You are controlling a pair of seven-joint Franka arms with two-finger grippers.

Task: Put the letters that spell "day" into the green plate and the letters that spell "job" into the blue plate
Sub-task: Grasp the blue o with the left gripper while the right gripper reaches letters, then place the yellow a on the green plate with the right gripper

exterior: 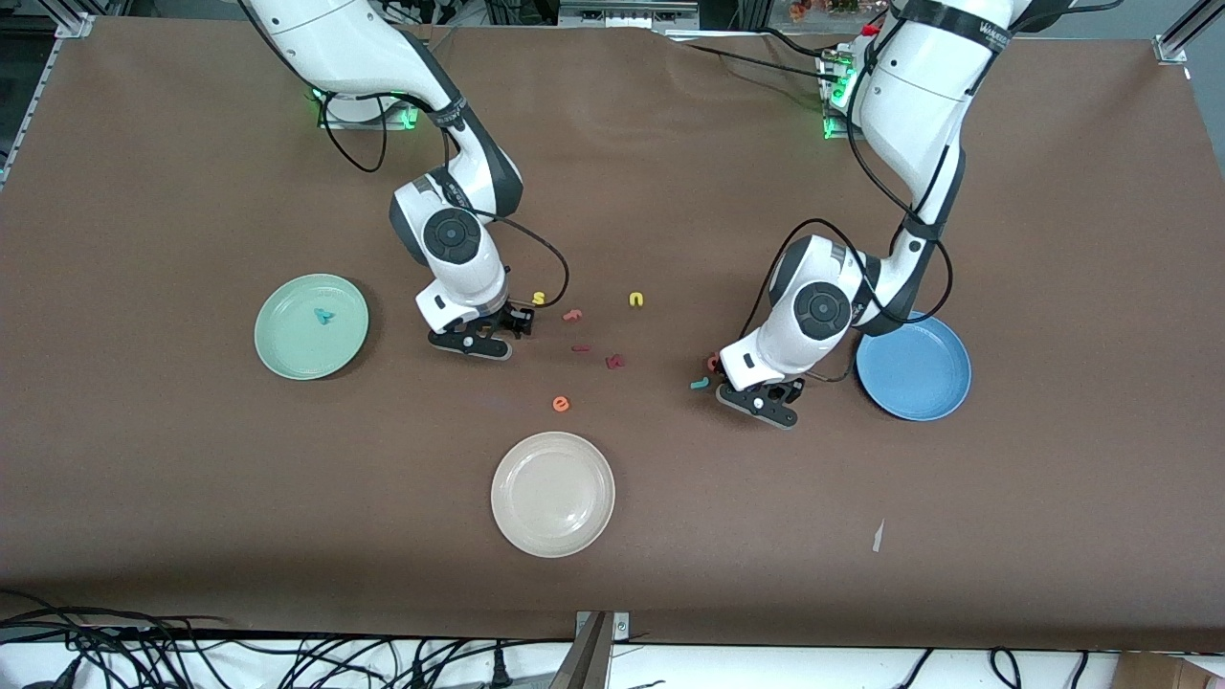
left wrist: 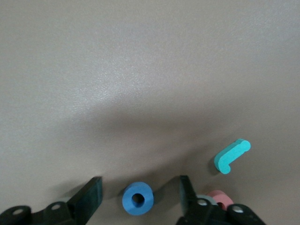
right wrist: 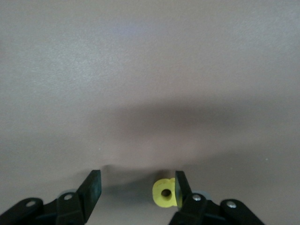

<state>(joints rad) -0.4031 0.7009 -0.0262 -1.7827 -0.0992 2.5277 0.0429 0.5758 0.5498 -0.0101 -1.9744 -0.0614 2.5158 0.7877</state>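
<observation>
Between left hand (left wrist: 138,194) fingers: blue o (left wrist: 138,198) | right hand (right wrist: 136,190): yellow a (right wrist: 164,192)

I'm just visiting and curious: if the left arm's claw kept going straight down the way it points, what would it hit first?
Most likely the blue o, which lies between the left claw's open fingers, with the table right under it.

A cream-white plate (exterior: 552,494) is seen on the brown counter (exterior: 191,498), nearest the front camera, with an orange e (exterior: 561,404) just above it in that view. Farther off, a yellow s (exterior: 539,298), a yellow u (exterior: 636,300), a pink letter (exterior: 572,314) and two dark red letters (exterior: 581,348) (exterior: 614,362) are scattered near one another. A small pale scrap (exterior: 878,536) is seen toward the left arm's end.
</observation>
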